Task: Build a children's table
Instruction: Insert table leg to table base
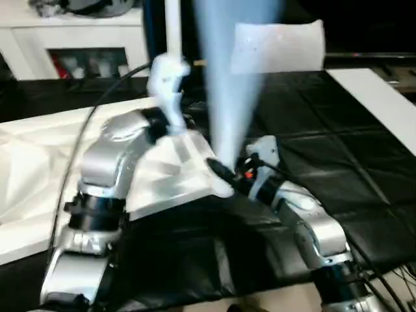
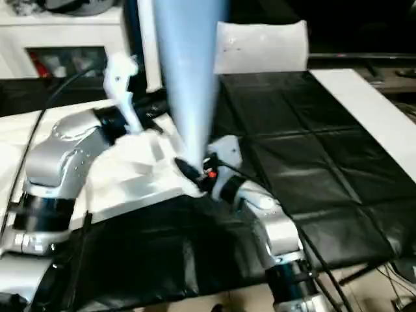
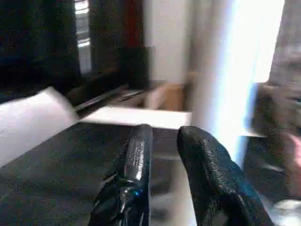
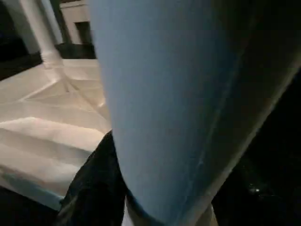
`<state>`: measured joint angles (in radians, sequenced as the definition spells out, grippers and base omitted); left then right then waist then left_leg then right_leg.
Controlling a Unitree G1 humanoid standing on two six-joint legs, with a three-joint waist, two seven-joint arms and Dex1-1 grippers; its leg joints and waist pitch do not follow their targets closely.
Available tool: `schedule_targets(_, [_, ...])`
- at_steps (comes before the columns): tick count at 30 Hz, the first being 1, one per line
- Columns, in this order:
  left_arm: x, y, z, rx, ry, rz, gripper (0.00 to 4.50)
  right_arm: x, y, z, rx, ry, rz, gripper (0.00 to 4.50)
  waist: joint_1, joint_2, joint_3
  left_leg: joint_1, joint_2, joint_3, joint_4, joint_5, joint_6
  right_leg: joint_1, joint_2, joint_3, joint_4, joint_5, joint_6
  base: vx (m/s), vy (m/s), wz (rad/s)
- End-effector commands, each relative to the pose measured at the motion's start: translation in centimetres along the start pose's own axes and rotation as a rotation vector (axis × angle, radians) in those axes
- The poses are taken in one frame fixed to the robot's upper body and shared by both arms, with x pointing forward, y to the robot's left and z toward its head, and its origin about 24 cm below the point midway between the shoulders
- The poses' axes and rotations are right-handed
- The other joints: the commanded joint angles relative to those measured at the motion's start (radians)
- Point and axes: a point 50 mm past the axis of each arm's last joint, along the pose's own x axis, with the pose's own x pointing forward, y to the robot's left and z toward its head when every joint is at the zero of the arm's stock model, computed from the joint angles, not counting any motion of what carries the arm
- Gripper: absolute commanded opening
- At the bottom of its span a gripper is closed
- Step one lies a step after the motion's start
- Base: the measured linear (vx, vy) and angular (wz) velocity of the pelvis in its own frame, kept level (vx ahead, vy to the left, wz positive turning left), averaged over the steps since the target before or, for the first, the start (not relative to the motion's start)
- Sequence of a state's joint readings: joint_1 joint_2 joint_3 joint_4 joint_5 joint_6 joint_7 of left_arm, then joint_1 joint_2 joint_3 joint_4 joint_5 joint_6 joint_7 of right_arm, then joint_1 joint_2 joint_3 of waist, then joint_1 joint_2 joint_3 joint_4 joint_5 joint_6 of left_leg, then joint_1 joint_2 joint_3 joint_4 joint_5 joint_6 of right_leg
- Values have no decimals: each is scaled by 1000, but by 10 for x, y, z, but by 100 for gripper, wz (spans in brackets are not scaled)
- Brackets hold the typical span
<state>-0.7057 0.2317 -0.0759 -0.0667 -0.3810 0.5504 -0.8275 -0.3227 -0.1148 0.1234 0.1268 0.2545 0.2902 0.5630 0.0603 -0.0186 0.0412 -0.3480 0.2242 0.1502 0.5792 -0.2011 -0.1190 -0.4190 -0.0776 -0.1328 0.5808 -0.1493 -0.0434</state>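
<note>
The children's table top (image 1: 39, 162) lies upside down on the black-covered surface, its ribbed underside facing up. At its near corner one white leg (image 1: 234, 97) stands upright. My right gripper (image 1: 227, 179) is shut on the base of that leg, and in the right wrist view a black finger (image 4: 94, 188) presses against the leg (image 4: 178, 94). A second leg (image 1: 173, 32) stands at the far corner. My left arm (image 1: 117, 156) reaches over the top beside that second leg. My left gripper (image 3: 165, 133) is open by a narrow gap, with nothing between its fingers.
A white cabinet (image 1: 71, 39) with shelves stands at the back left. A white panel (image 1: 279, 45) leans at the back, and a white board (image 1: 383, 104) lies along the right side. The black-covered work surface (image 1: 325, 143) stretches to the right of the top. Cables run along both forearms.
</note>
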Motion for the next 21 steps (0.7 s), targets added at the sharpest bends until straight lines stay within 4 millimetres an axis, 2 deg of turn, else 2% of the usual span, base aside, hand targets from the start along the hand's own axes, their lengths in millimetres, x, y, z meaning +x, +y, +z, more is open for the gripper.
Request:
schedule_targets(1, [6, -12, -3, -10, 22, -77, 123, 1, -3, 4, -21, -1, -14, 190, 0, 5, -62, -12, 1, 18, -56, -86, 51, 85, -56, 62, -51, -188, -147, 0, 0, 0])
schedule_targets(4, [9, -14, -7, 3, 47, -69, 123, 2, -4, 4, -25, 0, -18, 190, -2, 4, -58, -9, -2, 20, -57, -126, 38, 79, -53, 60, -69, -309, -93, 0, 0, 0])
schedule_targets(6, [7, -7, -10, 11, 53, -6, 123, 3, -4, 5, -25, -2, -20, 190, -5, 6, -58, -11, -3, 18, -56, -133, 35, 79, -52, 58, -72, -337, -72, 0, 0, 0])
schedule_targets(9, [-7, 9, -11, 7, 55, 92, 123, 1, -7, 8, -25, -10, -36, 190, -9, 5, -57, -9, -5, 17, -56, -160, 30, 75, -49, 55, -78, -384, -49, 0, 0, 0])
schedule_targets(10, [-10, 10, -10, 0, 51, 96, 150, 1, -8, 8, -25, -11, -39, 189, -9, 6, -58, -8, -5, 17, -56, -163, 30, 75, -49, 55, -78, -388, -47, 0, 0, 0])
schedule_targets(11, [-20, 11, -9, -24, 47, 84, 157, -2, -11, 8, -27, -8, -55, 189, -11, 7, -58, -7, -5, 16, -55, -169, 30, 72, -48, 55, -80, -391, -44, 0, 0, 0])
schedule_targets(13, [-28, 11, -10, -37, 53, 76, 157, -4, -14, 7, -27, -5, -72, 189, -14, 8, -59, -8, -3, 15, -57, -162, 28, 73, -49, 56, -74, -367, -57, 0, 0, 0])
schedule_targets(16, [-49, 9, -24, -60, 145, 78, 192, -9, -24, 5, -30, 7, -126, 189, -15, 13, -63, -4, 2, 13, -57, -142, 25, 71, -50, 60, -61, -299, -86, 0, 0, 0])
schedule_targets(18, [-61, 5, -44, -75, 266, 93, 201, -12, -28, 4, -36, 14, -151, 189, -19, 18, -63, -5, 0, 15, -58, -121, 26, 73, -45, 62, -55, -245, -108, 0, 0, 0])
schedule_targets(19, [-63, 4, -47, -75, 287, 95, 206, -12, -28, 4, -36, 14, -153, 189, -19, 18, -64, -3, 2, 15, -57, -119, 26, 72, -46, 63, -54, -234, -113, 0, 0, 0])
schedule_targets(21, [-71, -2, -70, -83, 415, 105, 228, -13, -30, 4, -33, 15, -166, 189, -20, 17, -61, -4, 1, 16, -59, -127, 30, 74, -45, 64, -53, -231, -122, 0, 0, 0])
